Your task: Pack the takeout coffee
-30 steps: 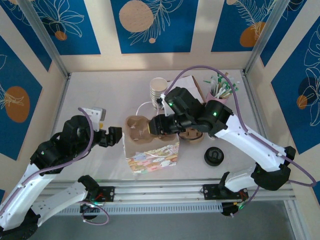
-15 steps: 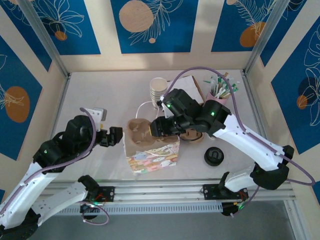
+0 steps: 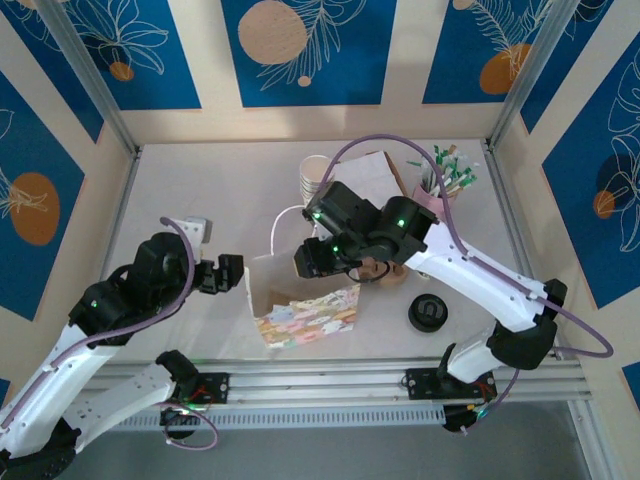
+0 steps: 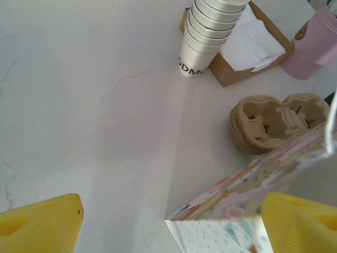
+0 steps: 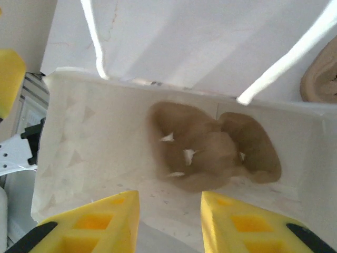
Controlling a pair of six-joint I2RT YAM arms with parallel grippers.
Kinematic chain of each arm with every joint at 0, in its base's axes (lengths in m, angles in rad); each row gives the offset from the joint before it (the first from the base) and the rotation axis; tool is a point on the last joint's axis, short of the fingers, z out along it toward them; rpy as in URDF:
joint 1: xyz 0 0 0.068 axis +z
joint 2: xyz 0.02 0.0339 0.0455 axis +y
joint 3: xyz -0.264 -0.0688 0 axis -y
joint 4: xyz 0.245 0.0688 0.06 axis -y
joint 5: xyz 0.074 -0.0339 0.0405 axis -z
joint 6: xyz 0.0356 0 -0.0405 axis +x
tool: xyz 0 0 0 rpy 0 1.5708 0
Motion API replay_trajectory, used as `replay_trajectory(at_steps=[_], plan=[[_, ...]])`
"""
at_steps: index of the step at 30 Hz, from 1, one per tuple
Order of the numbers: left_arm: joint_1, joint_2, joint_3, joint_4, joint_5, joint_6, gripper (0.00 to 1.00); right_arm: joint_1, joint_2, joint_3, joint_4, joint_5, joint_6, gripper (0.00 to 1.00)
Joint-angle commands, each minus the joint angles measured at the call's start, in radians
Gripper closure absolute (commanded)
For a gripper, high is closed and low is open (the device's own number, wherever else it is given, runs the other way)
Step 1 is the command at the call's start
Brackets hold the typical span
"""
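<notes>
Right wrist view puts your right claw, narrow, empty above the brown moulded-pulp cup carrier low inside the white patterned paper bag. Seat it flat on the bottom; your left claw stands wide beside the bag's left wall.

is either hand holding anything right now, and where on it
Left hand: nothing, open beside the paper bag. Right hand: the cup carrier is down in the bag just past its fingertips; they pinch nothing.
</notes>
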Motion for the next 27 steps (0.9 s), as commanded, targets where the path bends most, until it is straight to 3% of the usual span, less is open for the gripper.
replay_trajectory(at_steps=[1, 8, 17, 27], plan=[[-0.007, -0.007, -0.013, -0.001, -0.017, -0.02, 0.12, 0.012, 0.015, 0.041, -0.048, 0.028, -0.017, 0.63], [-0.006, -0.006, -0.01, -0.005, -0.012, -0.024, 0.13, 0.022, 0.013, 0.039, -0.034, 0.028, -0.035, 0.62], [-0.006, 0.013, 0.02, -0.029, 0.117, -0.015, 0.14, 0.028, 0.003, 0.034, -0.026, 0.022, -0.053, 0.62], [-0.006, 0.019, 0.083, -0.14, 0.129, -0.051, 0.13, 0.034, -0.008, 0.018, -0.014, 0.019, -0.077, 0.62]])
